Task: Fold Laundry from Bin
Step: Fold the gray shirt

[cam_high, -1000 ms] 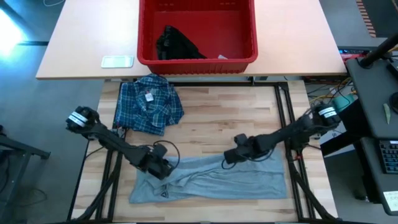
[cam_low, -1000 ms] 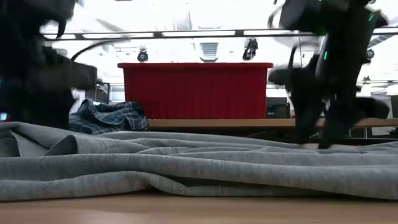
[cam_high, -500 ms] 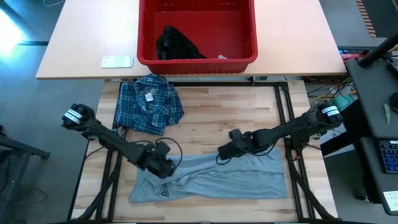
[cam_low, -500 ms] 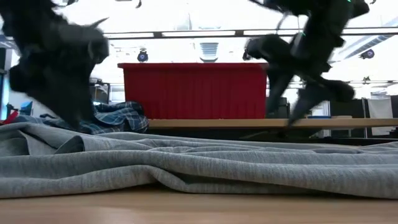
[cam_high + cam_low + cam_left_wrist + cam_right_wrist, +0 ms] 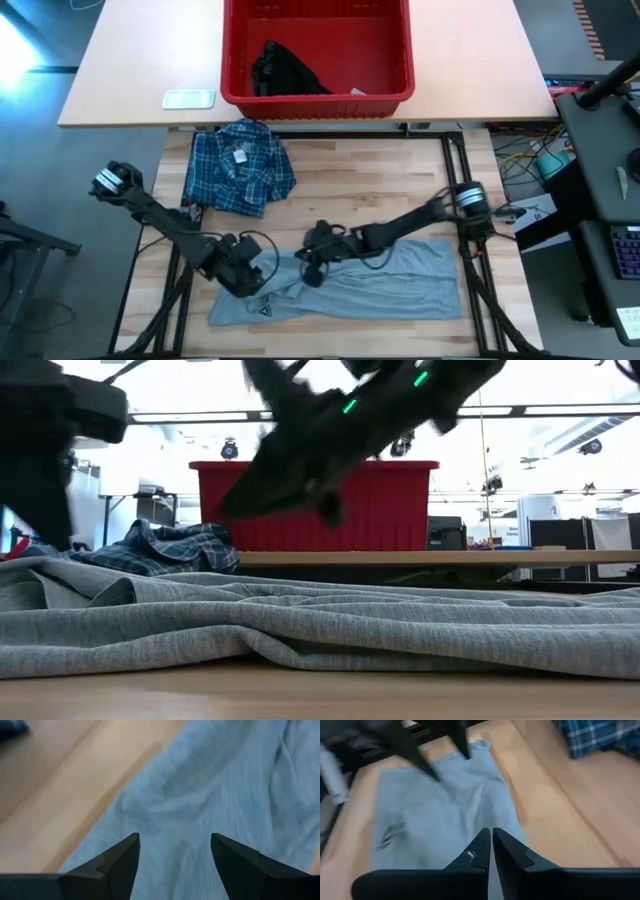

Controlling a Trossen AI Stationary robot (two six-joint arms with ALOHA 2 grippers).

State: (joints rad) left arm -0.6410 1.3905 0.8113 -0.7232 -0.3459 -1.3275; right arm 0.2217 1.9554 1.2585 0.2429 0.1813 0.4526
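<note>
Grey T-shirt (image 5: 340,285) fabric lies spread and wrinkled across the near half of the wooden table (image 5: 370,195). Over its left part the left gripper (image 5: 250,287) hangs with its fingers (image 5: 120,862) spread, nothing between them. At the shirt's upper middle edge the right gripper (image 5: 312,262) has its fingers (image 5: 479,851) pressed together; whether cloth is pinched between them cannot be told. A blue-and-white plaid shirt (image 5: 238,166) sits crumpled at the table's far left. Beyond it, the red bin (image 5: 318,95) holds a small black garment (image 5: 283,72).

Bright backlit ceiling glare in low view, arms motion-blurred, wrist views soft
</note>
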